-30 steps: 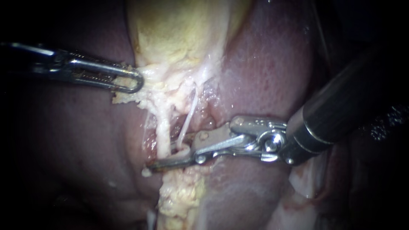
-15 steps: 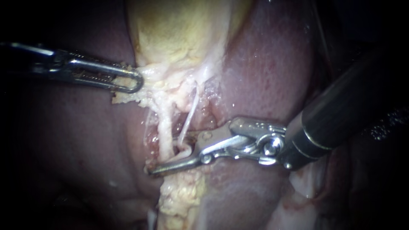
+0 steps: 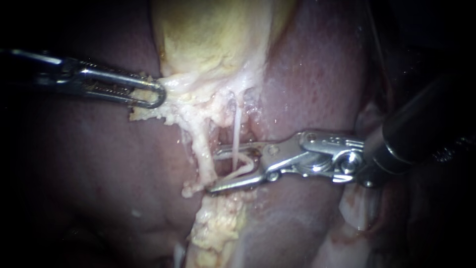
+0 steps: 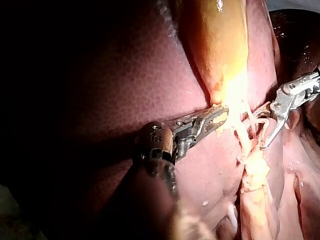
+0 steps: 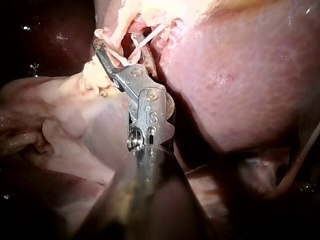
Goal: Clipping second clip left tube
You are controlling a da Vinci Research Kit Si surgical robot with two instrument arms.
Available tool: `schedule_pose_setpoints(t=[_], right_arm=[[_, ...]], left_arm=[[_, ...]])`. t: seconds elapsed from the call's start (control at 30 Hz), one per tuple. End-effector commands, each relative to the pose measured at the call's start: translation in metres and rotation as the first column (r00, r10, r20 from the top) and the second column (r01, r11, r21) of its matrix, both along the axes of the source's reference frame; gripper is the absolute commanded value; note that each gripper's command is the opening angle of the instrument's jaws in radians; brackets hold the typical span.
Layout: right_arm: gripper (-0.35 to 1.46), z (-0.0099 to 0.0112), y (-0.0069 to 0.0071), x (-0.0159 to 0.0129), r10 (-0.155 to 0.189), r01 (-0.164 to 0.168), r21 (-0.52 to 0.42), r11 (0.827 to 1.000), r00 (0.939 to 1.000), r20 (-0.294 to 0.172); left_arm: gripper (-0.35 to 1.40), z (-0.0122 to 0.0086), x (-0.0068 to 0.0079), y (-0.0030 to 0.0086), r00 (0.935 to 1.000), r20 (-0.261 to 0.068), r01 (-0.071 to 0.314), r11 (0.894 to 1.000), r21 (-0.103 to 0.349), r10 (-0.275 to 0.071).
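My left instrument [image 3: 148,95] comes in from the left, its jaws shut on pale tissue at the lower end of the yellow gallbladder [image 3: 213,39]. The same hold shows in the left wrist view [image 4: 214,117]. Below the gallbladder hang a thicker pale left tube [image 3: 202,149] and a thin white right tube [image 3: 236,134]. My right instrument [image 3: 216,170] lies level from the right, jaws open. The thin tube runs straight down through the gap between them, and their ends reach the thicker tube's right side. In the right wrist view the open jaws [image 5: 116,54] hold a pale open clip between them.
Dark red liver [image 3: 99,164] surrounds the site on both sides. Crumbly yellow fat [image 3: 218,223] runs down below the jaws. Pale folded tissue [image 3: 357,208] lies under the right instrument's shaft [image 3: 421,129].
My right instrument has drawn back to the right; its jaws, earlier across the thicker left tube, now end at that tube's right side. The tubes swung slightly right. My left instrument stayed put.
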State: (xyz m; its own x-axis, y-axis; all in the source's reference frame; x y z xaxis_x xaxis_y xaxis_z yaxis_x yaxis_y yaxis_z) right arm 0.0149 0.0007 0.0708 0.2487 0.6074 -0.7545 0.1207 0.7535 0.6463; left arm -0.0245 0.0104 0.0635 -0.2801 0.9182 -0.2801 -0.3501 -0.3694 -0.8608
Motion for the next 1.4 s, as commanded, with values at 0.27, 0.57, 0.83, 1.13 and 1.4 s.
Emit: schedule_pose_setpoints(t=[0.27,0.57,0.83,1.13,1.4], right_arm=[[0.5,-0.0012,0.0015,-0.0032,0.006,-0.006,-0.022,1.0,1.0,-0.005],[0.5,-0.0026,0.0013,-0.0053,-0.002,0.002,-0.016,1.0,0.9999,-0.011],[0.5,-0.005,-0.0001,-0.0044,-0.071,0.071,0.002,0.997,0.9961,-0.052],[0.49,-0.0045,-0.0003,-0.0016,-0.068,0.069,0.029,0.997,0.9967,-0.044],[0.49,-0.0003,-0.0007,-0.0017,-0.063,0.064,0.05,0.997,0.9977,-0.028]], left_arm=[[-0.35,0.0,0.0001,0.0,1.0,0.0,0.0,1.0,0.0,0.0],[-0.35,0.0,0.0001,0.0,1.0,0.0,-0.001,1.0,0.0,0.001],[-0.35,0.0,0.0002,0.0,1.0,0.001,-0.001,1.0,0.0,0.001],[-0.35,0.0,0.0002,0.0,1.0,0.001,-0.001,1.0,0.0,0.001],[-0.35,0.0,0.0002,0.0001,1.0,0.001,-0.001,1.0,0.0,0.001]])
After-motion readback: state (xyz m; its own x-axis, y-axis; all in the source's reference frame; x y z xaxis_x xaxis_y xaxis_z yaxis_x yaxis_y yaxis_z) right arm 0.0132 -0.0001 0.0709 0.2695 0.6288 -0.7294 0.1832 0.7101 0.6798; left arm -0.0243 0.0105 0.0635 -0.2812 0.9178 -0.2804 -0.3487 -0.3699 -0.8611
